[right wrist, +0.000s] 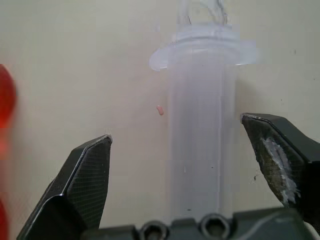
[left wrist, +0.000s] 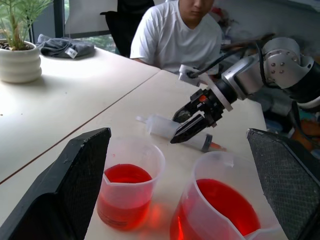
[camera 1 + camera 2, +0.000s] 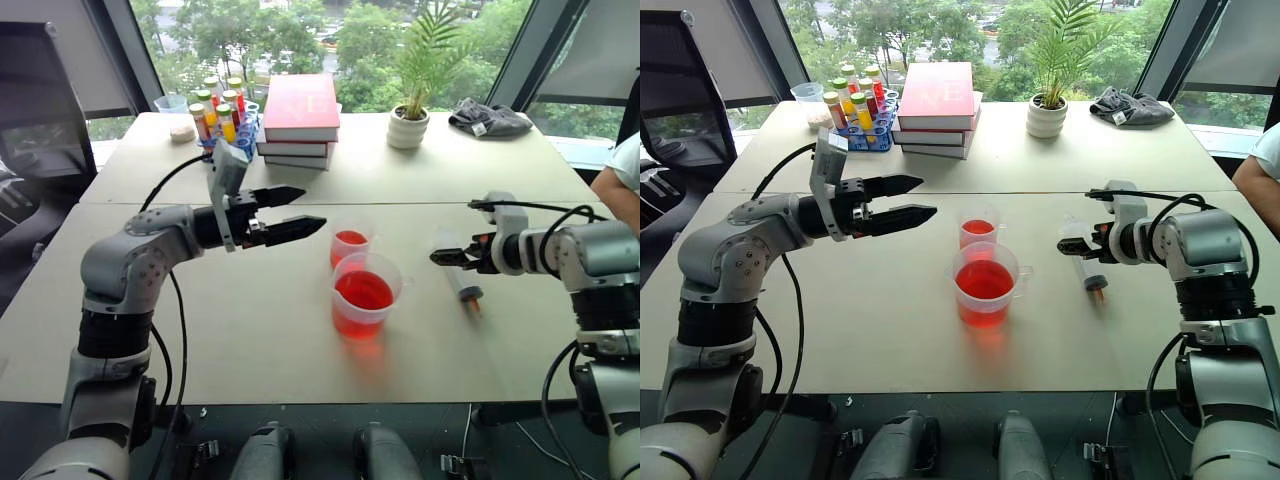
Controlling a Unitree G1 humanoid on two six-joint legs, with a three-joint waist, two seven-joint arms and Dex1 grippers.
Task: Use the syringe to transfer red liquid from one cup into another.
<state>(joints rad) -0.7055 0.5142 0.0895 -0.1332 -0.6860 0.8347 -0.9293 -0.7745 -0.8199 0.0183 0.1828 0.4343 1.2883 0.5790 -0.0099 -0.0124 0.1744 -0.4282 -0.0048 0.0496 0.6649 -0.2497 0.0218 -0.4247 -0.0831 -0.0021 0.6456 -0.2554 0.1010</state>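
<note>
The syringe (image 3: pixel 458 274) lies flat on the table to the right of the cups, its orange-red tip (image 3: pixel 471 297) toward the front edge. My right gripper (image 3: pixel 447 258) hangs low over its barrel, open, with a finger on either side of the clear barrel (image 1: pixel 197 150) and neither touching it. The larger cup (image 3: pixel 364 296) holds red liquid (image 3: pixel 362 290). Just behind it stands the smaller cup (image 3: pixel 349 243), also with red liquid in it. My left gripper (image 3: pixel 310 207) is open and empty in the air to the left of the cups, pointing at them.
At the back stand a stack of books (image 3: pixel 300 112), a rack of capped vials (image 3: pixel 222 115), a potted plant (image 3: pixel 409 122) and a grey cloth (image 3: pixel 489 119). A person (image 3: pixel 622 170) sits at the right edge. A small red drop (image 1: pixel 160 110) lies beside the syringe.
</note>
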